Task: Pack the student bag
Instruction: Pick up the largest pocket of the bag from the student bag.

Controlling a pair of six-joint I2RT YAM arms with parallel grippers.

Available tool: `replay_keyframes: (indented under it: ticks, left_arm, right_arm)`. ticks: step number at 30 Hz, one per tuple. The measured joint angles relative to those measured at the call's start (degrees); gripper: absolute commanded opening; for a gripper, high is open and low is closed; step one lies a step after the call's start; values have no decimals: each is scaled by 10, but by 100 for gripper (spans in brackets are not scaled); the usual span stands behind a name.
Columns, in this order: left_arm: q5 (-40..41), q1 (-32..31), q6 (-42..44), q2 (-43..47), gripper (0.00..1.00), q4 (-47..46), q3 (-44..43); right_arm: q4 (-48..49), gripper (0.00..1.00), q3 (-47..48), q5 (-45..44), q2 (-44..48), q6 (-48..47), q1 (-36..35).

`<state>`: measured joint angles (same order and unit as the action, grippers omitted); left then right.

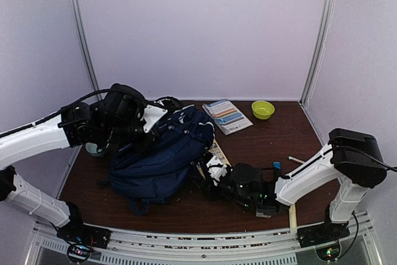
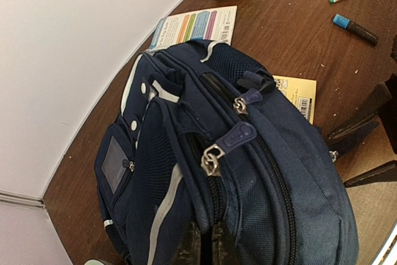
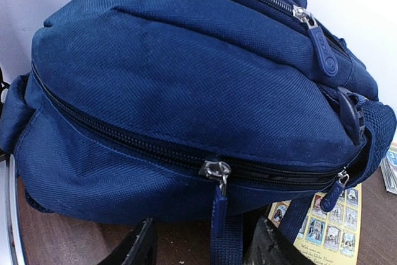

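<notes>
One navy-blue, white-striped fabric backpack (image 1: 161, 153) is lying mid-surface; one lime plastic bowl (image 1: 263, 109) is sitting near the far right corner. The left end effector (image 2: 201, 243) is pinching the backpack's fabric, and the right end effector (image 3: 201, 243) is gaping open.

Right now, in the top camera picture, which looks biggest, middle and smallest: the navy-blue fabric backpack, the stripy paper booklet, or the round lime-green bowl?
1. navy-blue fabric backpack, by far the largest
2. stripy paper booklet
3. round lime-green bowl, clearly smaller than the booklet
</notes>
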<state>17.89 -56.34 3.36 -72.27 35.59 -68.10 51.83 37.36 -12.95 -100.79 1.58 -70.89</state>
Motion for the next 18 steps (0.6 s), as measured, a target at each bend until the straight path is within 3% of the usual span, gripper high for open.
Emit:
replay_keyframes:
  ticks: [8, 15, 18]
  left_arm:
    - [-1, 0, 0, 10, 0, 0, 0]
    - [-1, 0, 0, 11, 0, 0, 0]
    - [-1, 0, 0, 11, 0, 0, 0]
  right_arm:
    - [3, 31, 14, 3, -12, -2, 3]
    - [-2, 1, 21, 18, -14, -13, 3]
    - [-12, 0, 25, 38, -14, -13, 3]
